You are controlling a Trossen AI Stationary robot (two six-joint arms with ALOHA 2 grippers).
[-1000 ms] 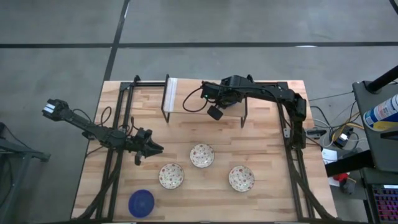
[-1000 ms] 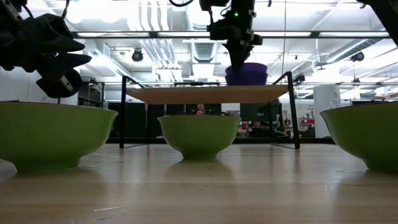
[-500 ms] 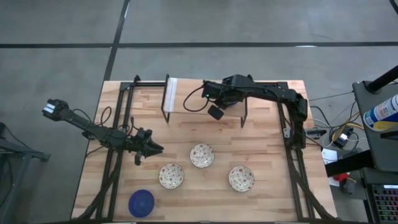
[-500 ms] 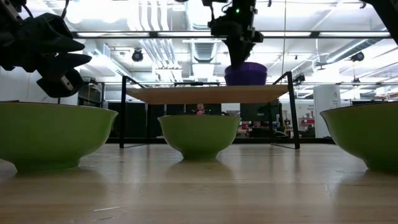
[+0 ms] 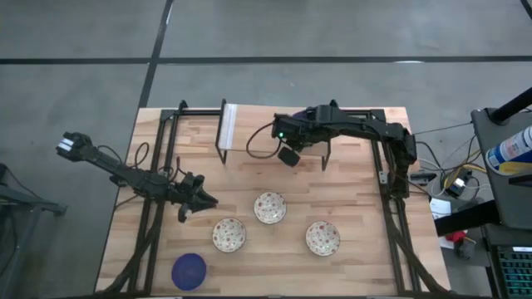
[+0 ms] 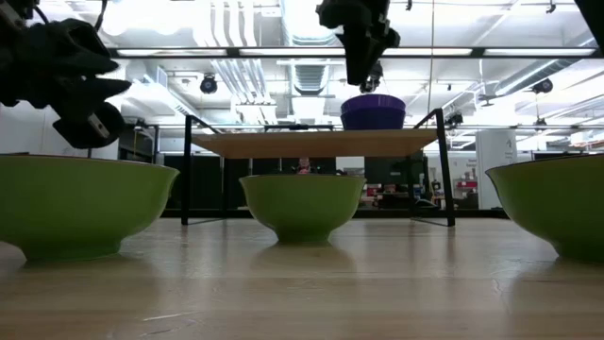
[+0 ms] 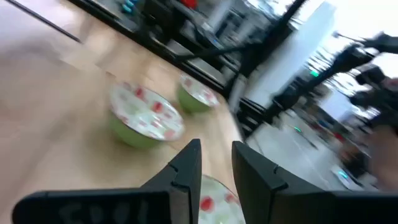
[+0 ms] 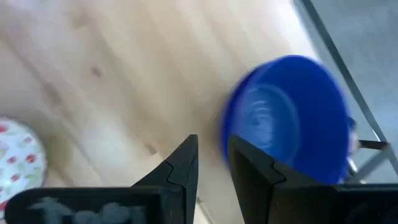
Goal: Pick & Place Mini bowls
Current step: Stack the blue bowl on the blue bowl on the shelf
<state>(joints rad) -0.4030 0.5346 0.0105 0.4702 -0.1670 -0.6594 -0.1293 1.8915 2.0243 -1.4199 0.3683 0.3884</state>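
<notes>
**Right gripper let go of the blue bowl on the shelf**

Up went the right gripper [image 6: 370, 68]: a second before, its fingers were down on the rim of the blue bowl [image 6: 373, 110], and then they hung just above it, not touching. The gap between the fingers [image 8: 180, 168] was small and held nothing. From the right wrist camera the same blue bowl [image 8: 289, 118] sat just past the fingertips, a bit blurry. The bowl stood upright on the wooden shelf [image 6: 316, 143], a raised board on thin black legs at the back of the table [image 5: 357, 183]. From above, the right arm reached in from the right side, over the shelf, and the bowl was hidden under it.

The left gripper [image 5: 202, 199] had not moved. Its fingers [image 7: 186, 168] stood a little apart, with nothing between them. It hovered above the table, near the left front, just beside the cream bowls.

Three cream bowls with red spots inside sat on the table: a left one [image 5: 229, 235], a middle one [image 5: 270, 208] a bit farther back, and a right one [image 5: 322, 238]. They did not touch each other. From table height their outsides looked green. Another blue bowl [image 5: 189, 271] sat alone near the front left corner.
</notes>
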